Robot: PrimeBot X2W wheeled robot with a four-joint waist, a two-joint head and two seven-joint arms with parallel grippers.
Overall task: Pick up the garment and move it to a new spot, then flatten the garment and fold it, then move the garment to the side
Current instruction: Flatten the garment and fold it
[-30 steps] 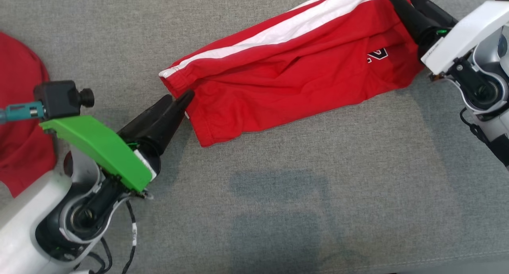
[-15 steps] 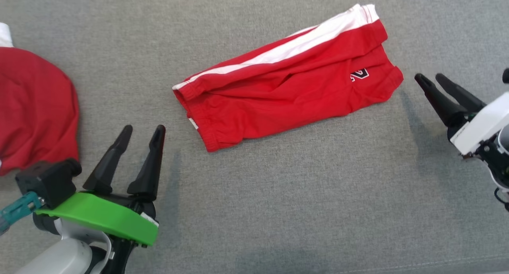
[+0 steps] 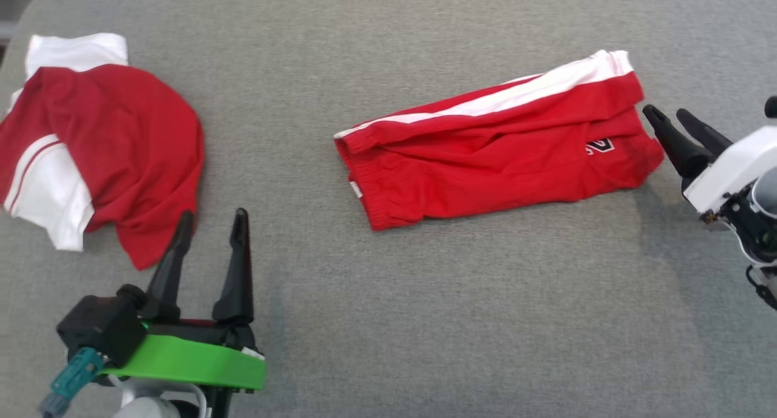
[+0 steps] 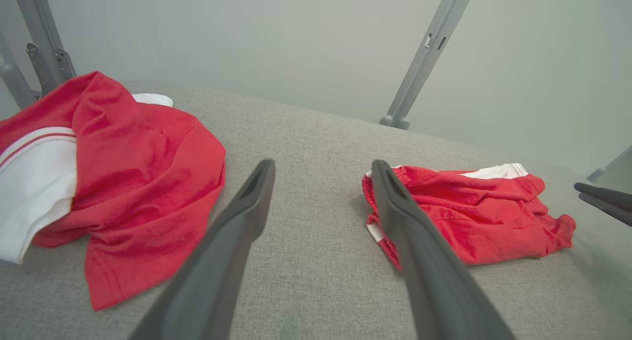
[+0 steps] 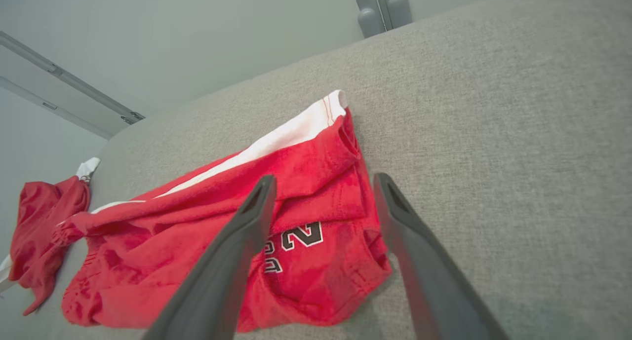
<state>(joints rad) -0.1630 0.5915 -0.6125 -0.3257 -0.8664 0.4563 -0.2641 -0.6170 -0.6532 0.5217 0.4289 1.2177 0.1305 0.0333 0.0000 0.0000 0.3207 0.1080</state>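
The left fingers point(image 3: 237, 266) are at the near left. They are spread wide and hold nothing. Under them is the gray tabletop point(image 3: 425, 321). Just beside their tips, to the left, a red and white shirt point(image 3: 121, 133) lies in a rumpled heap.

Farther out, the red shorts point(image 3: 485, 157) lie flat on the tabletop, a bit to the right, folded long. A white stripe point(image 3: 516, 93) runs along their far edge. A number patch point(image 3: 600, 145) sits near their right end.

The right fingers point(image 3: 668, 133) are spread wide too and hold nothing. Their tips are just beside the right end of the shorts. I cannot tell if they touch.
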